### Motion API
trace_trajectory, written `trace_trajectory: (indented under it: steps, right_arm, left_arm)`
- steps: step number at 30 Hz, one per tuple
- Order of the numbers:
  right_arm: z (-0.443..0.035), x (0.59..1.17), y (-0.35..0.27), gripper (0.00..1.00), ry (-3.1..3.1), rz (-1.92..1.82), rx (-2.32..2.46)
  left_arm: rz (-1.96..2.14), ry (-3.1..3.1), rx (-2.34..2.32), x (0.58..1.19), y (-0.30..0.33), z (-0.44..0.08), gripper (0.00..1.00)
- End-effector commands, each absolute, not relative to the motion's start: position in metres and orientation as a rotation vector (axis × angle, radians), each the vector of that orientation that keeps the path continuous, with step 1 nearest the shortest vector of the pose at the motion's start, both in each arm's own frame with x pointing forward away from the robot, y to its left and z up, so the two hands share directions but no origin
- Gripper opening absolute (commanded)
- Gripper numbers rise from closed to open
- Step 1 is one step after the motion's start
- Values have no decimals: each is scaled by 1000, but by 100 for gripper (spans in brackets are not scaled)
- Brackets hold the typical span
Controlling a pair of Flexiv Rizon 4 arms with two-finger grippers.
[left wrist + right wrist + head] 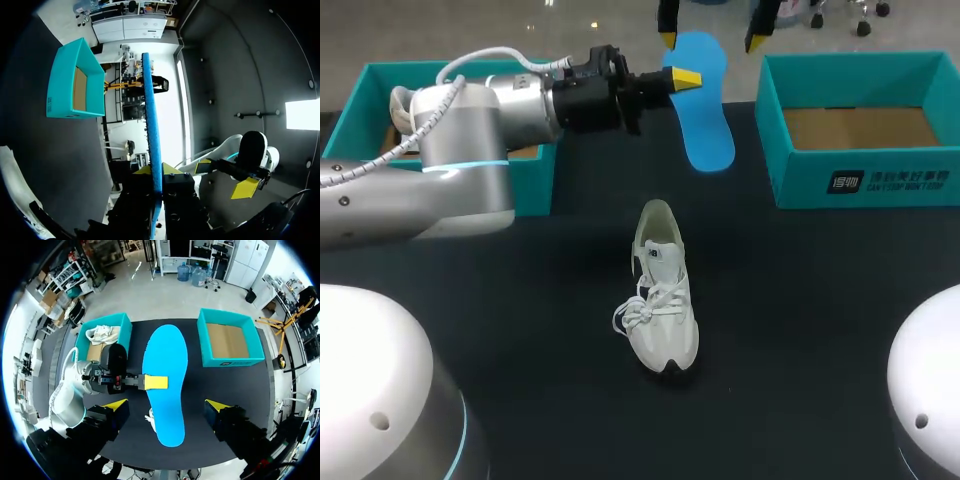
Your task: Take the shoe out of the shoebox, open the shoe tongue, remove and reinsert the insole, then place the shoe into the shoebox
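My left gripper (682, 77) is clamped on one long edge of the bright blue foam insole (705, 110), holding it in the air beyond the white lace-up sneaker (662, 290). The sneaker sits loose mid black table (800, 330). My right gripper (167, 405) hangs above the insole, fingers spread wide, gripping nothing. Risks: the pinch is thin and on the edge, so the insole could pivot or slip out. Nothing holds the sneaker, so pushing the insole in could shove it or snag the laces. The empty teal cardboard shoebox (860, 180) is well apart, on my right.
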State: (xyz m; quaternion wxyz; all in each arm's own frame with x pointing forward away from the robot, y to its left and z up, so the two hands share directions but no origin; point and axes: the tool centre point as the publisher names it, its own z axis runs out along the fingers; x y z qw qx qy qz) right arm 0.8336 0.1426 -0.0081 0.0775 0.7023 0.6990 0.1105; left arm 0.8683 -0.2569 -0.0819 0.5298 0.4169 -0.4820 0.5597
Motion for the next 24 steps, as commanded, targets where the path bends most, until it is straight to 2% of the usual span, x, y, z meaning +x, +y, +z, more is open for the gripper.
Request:
trace_trajectory:
  steps: [1,24]
  right_arm:
    - [-9,835,144,100,2096,327,2102]
    - [-14,841,145,100,2120,380,2228]
  left_arm:
    - [1329,-1154,991,870,-256,-83,0]
    - [1260,-1192,986,876,-267,-88,0]
